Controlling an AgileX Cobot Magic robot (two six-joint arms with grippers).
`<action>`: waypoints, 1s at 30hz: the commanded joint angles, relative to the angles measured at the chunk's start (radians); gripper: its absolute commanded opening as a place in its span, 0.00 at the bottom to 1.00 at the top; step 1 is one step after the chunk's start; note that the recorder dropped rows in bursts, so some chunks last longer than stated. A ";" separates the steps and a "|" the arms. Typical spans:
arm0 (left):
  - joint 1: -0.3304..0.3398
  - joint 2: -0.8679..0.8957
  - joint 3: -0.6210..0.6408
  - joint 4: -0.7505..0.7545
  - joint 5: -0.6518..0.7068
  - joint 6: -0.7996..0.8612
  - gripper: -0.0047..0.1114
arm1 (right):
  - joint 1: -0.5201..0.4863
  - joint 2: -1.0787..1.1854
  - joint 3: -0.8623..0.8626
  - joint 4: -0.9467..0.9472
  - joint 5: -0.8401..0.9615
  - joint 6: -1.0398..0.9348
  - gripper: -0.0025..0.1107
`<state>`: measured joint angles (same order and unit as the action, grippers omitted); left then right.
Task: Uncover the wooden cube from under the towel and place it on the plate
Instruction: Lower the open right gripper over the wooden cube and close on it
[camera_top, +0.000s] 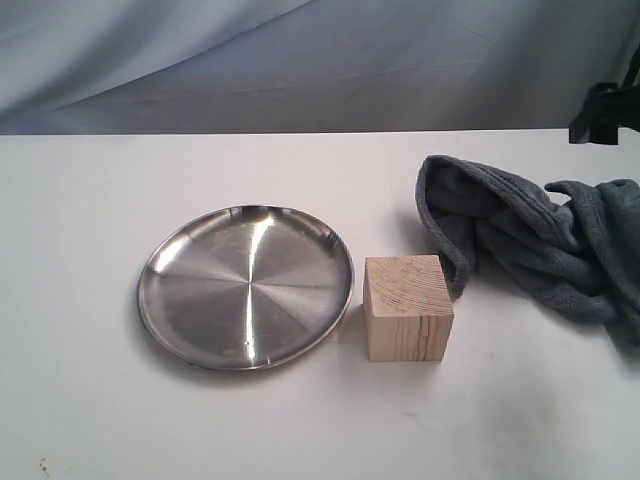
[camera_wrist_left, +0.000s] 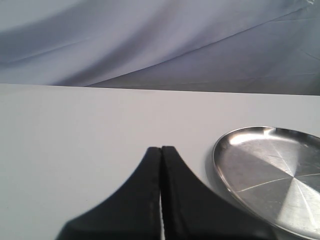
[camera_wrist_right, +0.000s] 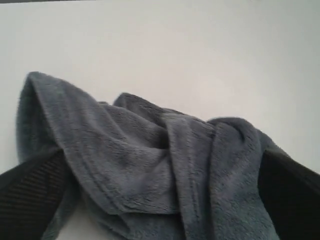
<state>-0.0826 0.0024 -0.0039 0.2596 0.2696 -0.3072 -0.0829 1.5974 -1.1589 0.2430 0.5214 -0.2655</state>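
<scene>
The wooden cube (camera_top: 407, 307) stands uncovered on the white table, just right of the steel plate (camera_top: 246, 285) and apart from its rim. The blue-grey towel (camera_top: 540, 245) lies bunched up to the right of the cube, with a fold close to the cube's back corner. In the right wrist view my right gripper (camera_wrist_right: 162, 155) is open, its black fingers (camera_wrist_right: 30, 195) spread wide on either side of the crumpled towel (camera_wrist_right: 150, 165). My left gripper (camera_wrist_left: 161, 148) is shut and empty, well above bare table beside the plate (camera_wrist_left: 272, 175). Only the right gripper shows in the exterior view.
A grey-blue cloth backdrop (camera_top: 300, 60) hangs behind the table. My black right gripper juts in at the far right edge. The white tabletop (camera_top: 90, 200) stretches left of and in front of the plate.
</scene>
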 joint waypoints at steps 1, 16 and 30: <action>0.003 -0.002 0.004 -0.008 -0.012 -0.002 0.04 | 0.117 -0.025 -0.007 0.012 -0.006 -0.132 0.86; 0.003 -0.002 0.004 -0.008 -0.012 -0.002 0.04 | 0.471 -0.020 -0.007 0.126 0.117 -0.340 0.95; 0.003 -0.002 0.004 -0.008 -0.012 -0.002 0.04 | 0.594 -0.019 -0.007 0.101 0.227 -0.813 0.95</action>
<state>-0.0826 0.0024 -0.0039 0.2596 0.2696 -0.3072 0.5117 1.5776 -1.1597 0.3616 0.7795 -1.0402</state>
